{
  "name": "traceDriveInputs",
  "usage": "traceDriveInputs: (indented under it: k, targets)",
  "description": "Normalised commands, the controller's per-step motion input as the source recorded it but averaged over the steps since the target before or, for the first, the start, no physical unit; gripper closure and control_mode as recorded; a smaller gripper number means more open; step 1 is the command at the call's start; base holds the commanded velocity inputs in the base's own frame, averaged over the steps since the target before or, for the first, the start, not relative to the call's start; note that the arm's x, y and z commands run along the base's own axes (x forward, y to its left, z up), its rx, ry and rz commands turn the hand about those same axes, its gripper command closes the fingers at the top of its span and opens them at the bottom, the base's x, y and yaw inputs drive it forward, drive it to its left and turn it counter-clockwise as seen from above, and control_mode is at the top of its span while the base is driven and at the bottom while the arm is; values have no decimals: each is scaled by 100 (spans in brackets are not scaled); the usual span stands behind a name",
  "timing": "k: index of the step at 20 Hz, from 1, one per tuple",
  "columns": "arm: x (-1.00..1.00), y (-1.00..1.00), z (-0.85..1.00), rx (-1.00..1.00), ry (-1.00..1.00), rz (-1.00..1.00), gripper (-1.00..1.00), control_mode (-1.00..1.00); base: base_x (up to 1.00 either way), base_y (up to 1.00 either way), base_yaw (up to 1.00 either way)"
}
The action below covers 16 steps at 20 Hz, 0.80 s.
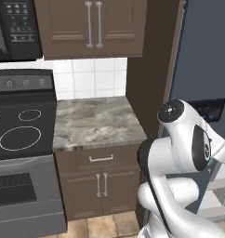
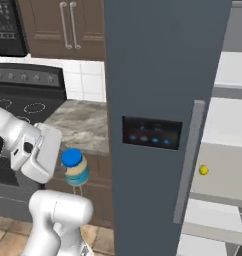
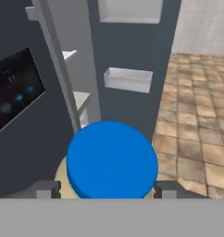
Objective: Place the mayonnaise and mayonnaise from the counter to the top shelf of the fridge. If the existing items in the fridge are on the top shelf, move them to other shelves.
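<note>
The end effector point(image 3: 104, 189) pinches the cream-yellow, blue-lidded mayonnaise jar point(image 2: 75, 167); carry it upright, clearing the dark blue-grey fridge door point(image 2: 163, 90) edge toward the top shelf.

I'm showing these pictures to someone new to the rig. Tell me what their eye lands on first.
First is the blue-lidded mayonnaise jar, held off the counter between the gripper's fingers, beside the fridge door. Next comes the tall dark blue-grey fridge with its blue-lit panel, swung open. Behind it, a tiny yellow ball sits on a white shelf.
</note>
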Motion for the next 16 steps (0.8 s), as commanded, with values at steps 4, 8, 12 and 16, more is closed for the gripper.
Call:
traceDriveInputs:
  k: [4, 8, 12, 16]
  targets:
    - [0, 0, 0, 0, 0, 0, 100, 100, -30, -100, 7]
    - [0, 0, 0, 0, 0, 0, 100, 100, -42, -99, 7]
    - [0, 0, 0, 0, 0, 0, 100, 100, 0, -92, 11]
    - [0, 0, 0, 0, 0, 0, 100, 100, 33, -76, 16]
